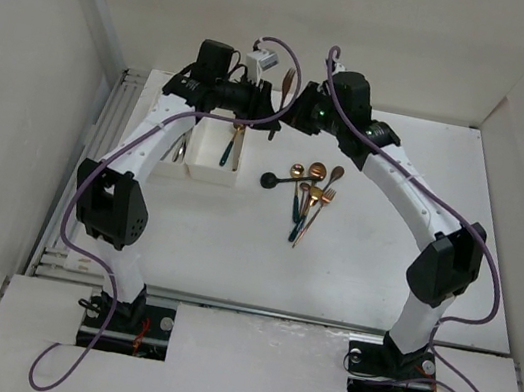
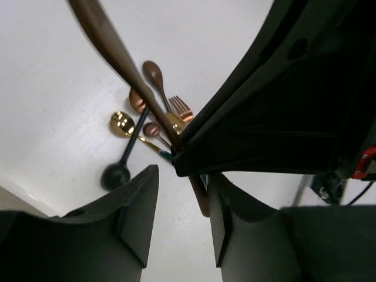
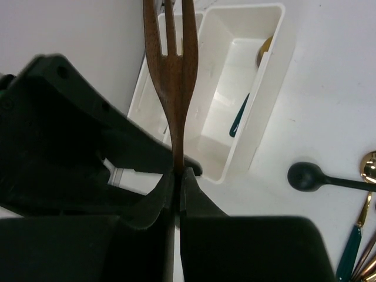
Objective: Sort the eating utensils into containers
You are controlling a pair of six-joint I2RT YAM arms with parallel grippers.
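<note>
My right gripper (image 3: 177,173) is shut on the handle of a brown-copper fork (image 3: 173,76), tines up; in the top view the gripper (image 1: 289,111) holds the fork (image 1: 287,83) above the table's back middle. My left gripper (image 1: 263,105) faces it, open; in its wrist view (image 2: 183,176) the fork's handle (image 2: 126,64) runs down between the jaws, close to the right finger (image 2: 226,217). The two white trays (image 1: 207,172) lie below; the right one holds a copper utensil (image 1: 237,146) and a teal-handled one (image 3: 239,114). Several utensils (image 1: 308,192) lie loose on the table.
A black spoon (image 1: 270,180) lies at the left of the loose pile, also in the right wrist view (image 3: 305,176). The left tray is partly hidden under the left arm, with a silver utensil (image 1: 179,151) in it. White walls stand at the back and sides.
</note>
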